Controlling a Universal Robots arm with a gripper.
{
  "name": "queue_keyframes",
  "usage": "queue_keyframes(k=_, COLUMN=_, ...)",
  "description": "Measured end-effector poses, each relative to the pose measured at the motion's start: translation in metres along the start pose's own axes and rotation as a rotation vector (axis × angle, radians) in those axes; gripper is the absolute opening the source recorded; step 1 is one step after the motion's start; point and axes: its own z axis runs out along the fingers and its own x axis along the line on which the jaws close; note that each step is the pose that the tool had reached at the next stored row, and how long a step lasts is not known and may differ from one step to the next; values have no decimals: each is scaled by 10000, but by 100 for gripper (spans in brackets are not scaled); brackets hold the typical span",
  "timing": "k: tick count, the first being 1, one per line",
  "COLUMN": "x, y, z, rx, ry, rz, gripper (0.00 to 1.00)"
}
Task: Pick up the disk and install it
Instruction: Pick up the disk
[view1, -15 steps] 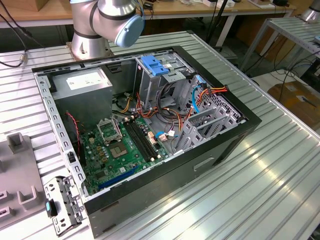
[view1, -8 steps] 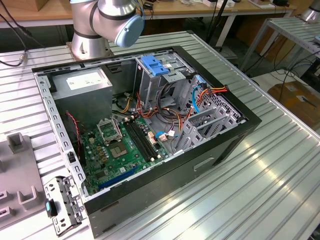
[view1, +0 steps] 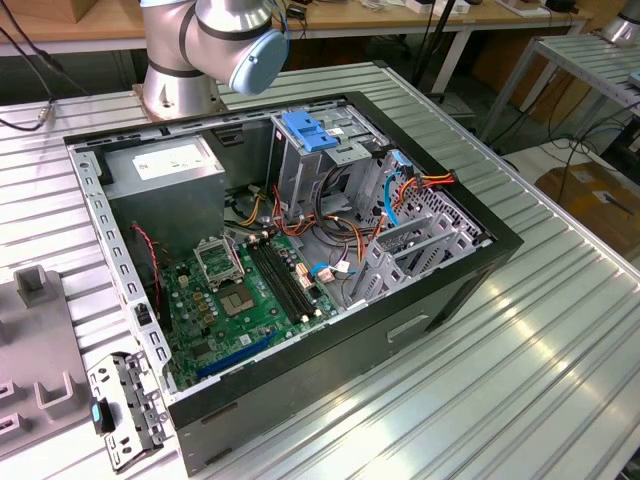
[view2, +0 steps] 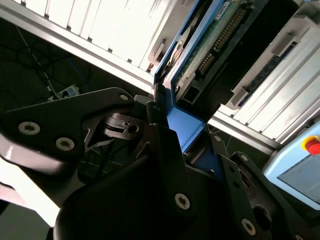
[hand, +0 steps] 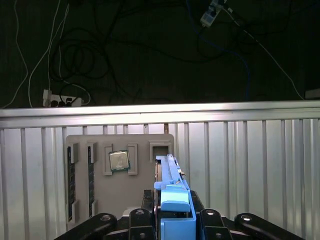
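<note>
Fingers (hand: 207, 220) of the pincer (hand: 174, 222) are closed on the blue frame of the disk (hand: 172, 197), and they hold nothing else. The disk stands on its thin side and looks lifted up over the grey tray (hand: 120, 195), which lies by one edge of the tabletop (hand: 250, 170). A small square chip (hand: 119, 161) sits in that tray. In the second wrist view the green board on the flat side of the disk carries a black pin connector, with the blue frame running along it.

I think the step in hand is carrying the disk. To do it well, the squeeze should be on the blue frame alone, never on the green board. The disk should be held straight and moved slowly so it does not slip. The open computer case (view1: 330, 370) stands in the middle of the tabletop, with wires and a tall silver cage (view1: 300, 170) inside.
</note>
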Motion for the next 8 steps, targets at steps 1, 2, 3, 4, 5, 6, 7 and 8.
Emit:
queue_keyframes(k=1, x=0, y=0, z=-7, rx=0, ry=0, rz=0, gripper=37)
queue_keyframes(k=2, x=0, y=0, z=-14, rx=-1, ry=0, rz=0, gripper=37)
queue_keyframes(k=3, x=0, y=0, z=-25, rx=0, ry=0, rz=0, gripper=37)
queue_keyframes(k=4, x=-1, y=0, z=-34, rx=-1, ry=0, rz=0, gripper=37)
queue_keyframes(k=5, x=-1, y=0, z=-44, rx=-1, ry=0, rz=0, gripper=37)
queue_keyframes(k=6, x=-1, y=1, z=-51, rx=0, ry=0, rz=0, gripper=37)
queue_keyframes(k=7, x=-1, y=1, z=-58, rx=0, ry=0, rz=0, gripper=37)
queue_keyframes(k=8, x=-1, y=1, z=-64, rx=0, ry=0, rz=0, gripper=37)
